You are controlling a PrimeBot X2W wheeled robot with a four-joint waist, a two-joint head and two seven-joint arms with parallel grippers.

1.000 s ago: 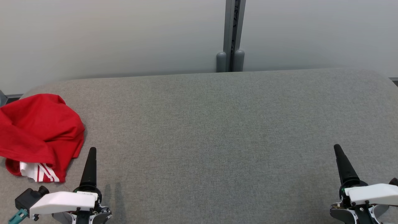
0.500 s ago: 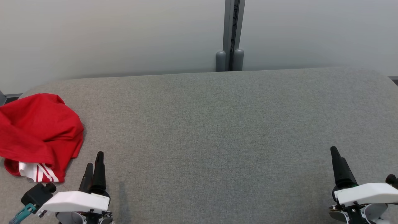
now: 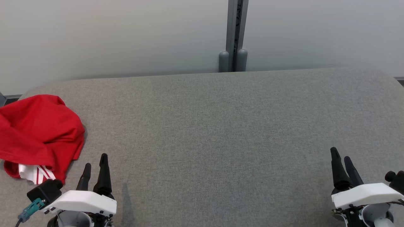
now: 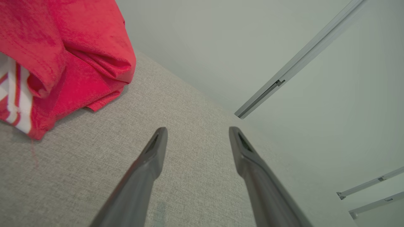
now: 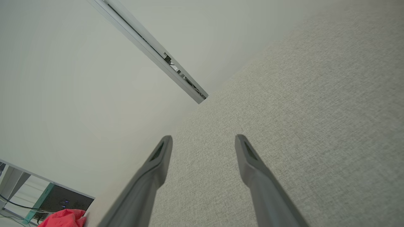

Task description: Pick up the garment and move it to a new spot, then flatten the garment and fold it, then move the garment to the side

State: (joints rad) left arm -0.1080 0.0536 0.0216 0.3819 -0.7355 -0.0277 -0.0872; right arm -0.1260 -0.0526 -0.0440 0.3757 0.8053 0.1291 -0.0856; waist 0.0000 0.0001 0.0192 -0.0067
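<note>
Head view: the red garment point(image 3: 39, 132) lies crumpled in a loose heap at the left end of the grey fabric-covered tabletop point(image 3: 221, 126), partly cut off by the left edge of the frame. A white section with red stripes shows at the near edge of the heap. The left gripper point(image 3: 95, 160) sits at the near left, just to the right of the garment's near edge. Its fingers point(image 3: 103, 176) are spread, point toward the far side and hold nothing; the fingertips are clear of the cloth. The dark camera block on this wrist overlaps the striped section in this view, and contact there cannot be determined. The right gripper point(image 3: 340, 154) sits at the near right corner, well apart from the garment, with its fingers spread and nothing between them. Pale wall panels point(image 3: 126, 37) stand behind the far edge of the tabletop, joined by a grey vertical post point(image 3: 234, 34). Left wrist view: both fingers stand apart over bare tabletop, and the garment lies to their left, not touching them. Right wrist view: both fingers stand apart over bare tabletop, and the garment appears as a small red patch at the far left end.
</note>
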